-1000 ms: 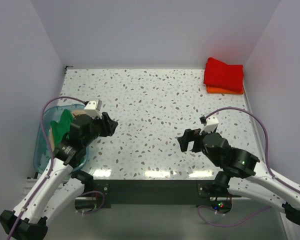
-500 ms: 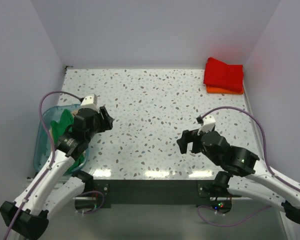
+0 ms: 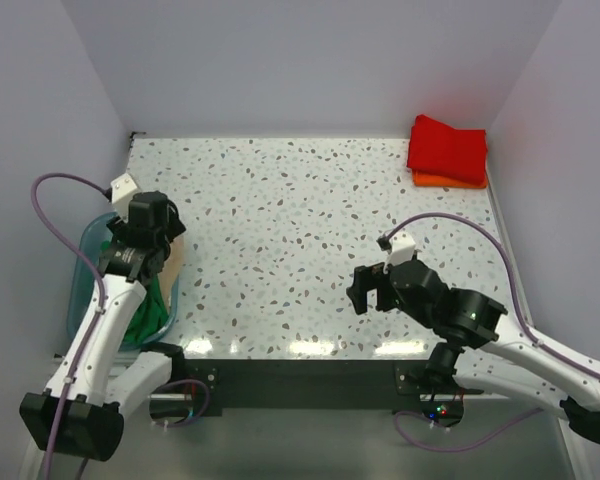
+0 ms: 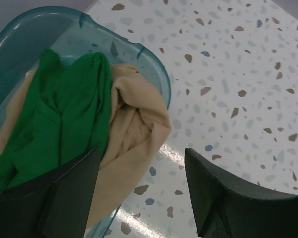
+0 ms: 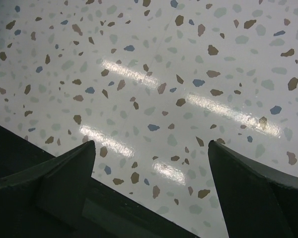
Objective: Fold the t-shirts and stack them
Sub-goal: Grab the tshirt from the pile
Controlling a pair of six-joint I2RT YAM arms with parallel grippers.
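- Your top view looks down from above and behind the arm bases, over the whole table (image 3: 310,200).
- Your left wrist view hangs close over the teal bin (image 4: 20,39) at nine o'clock; both views share it and the green t-shirt (image 4: 64,114).
- Your right wrist view faces down, close on speckled table toward five o'clock.

Near left edge: teal bin (image 4: 139,49) beside speckled table (image 3: 310,230)

The translucent teal bin is sitting at the table's near left edge. Pale walls (image 3: 310,60) are enclosing the table on three sides. Light streaks (image 5: 228,111) are glinting on its glossy front.
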